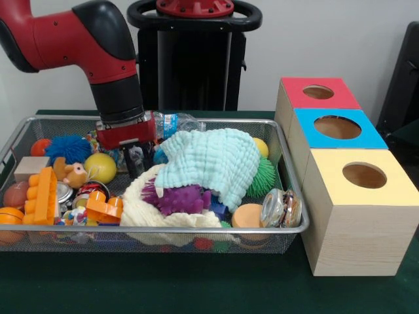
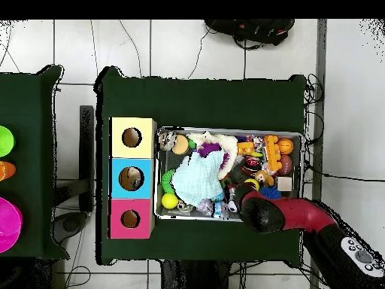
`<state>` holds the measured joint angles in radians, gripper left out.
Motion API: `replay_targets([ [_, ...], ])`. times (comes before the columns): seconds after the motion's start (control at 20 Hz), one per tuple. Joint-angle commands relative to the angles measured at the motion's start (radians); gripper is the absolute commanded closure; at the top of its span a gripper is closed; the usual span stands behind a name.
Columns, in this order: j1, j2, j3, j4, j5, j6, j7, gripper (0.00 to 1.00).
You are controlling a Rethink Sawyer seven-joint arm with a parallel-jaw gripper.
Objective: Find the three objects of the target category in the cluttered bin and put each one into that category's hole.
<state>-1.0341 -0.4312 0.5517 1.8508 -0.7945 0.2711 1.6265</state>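
Note:
A wire mesh bin [image 1: 196,229] holds several toys and household items. My gripper [image 1: 134,160] hangs from the red arm and is lowered into the bin's back left part, between a yellow ball [image 1: 99,167] and a mint cloth [image 1: 213,160]. A clear plastic bottle [image 1: 173,123] lies just behind it. In front of the cloth a purple spiky ball [image 1: 180,198] rests on a cream knitted piece [image 1: 141,209]. In the overhead view the arm [image 2: 301,214] covers the gripper at the bin [image 2: 156,173]. Clutter hides what the gripper touches.
Three wooden boxes with round holes stand right of the bin: red-topped [image 1: 319,92], blue-topped [image 1: 337,127], yellow-topped [image 1: 364,175]. An orange brick [image 1: 44,195], blue spiky ball [image 1: 69,148], glass jar [image 1: 281,208] and green spiky ball [image 1: 263,178] also lie in the bin.

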Motion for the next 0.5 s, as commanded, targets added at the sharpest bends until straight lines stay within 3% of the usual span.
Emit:
replay_targets([
  [0.05,0.033,-0.175,0.01,0.057,0.139,0.308,-0.047,1.0],
  [0.25,0.048,-0.225,0.021,0.07,0.196,0.386,-0.043,1.0],
  [0.5,0.05,-0.269,0.023,0.1,0.231,0.415,-0.026,1.0],
])
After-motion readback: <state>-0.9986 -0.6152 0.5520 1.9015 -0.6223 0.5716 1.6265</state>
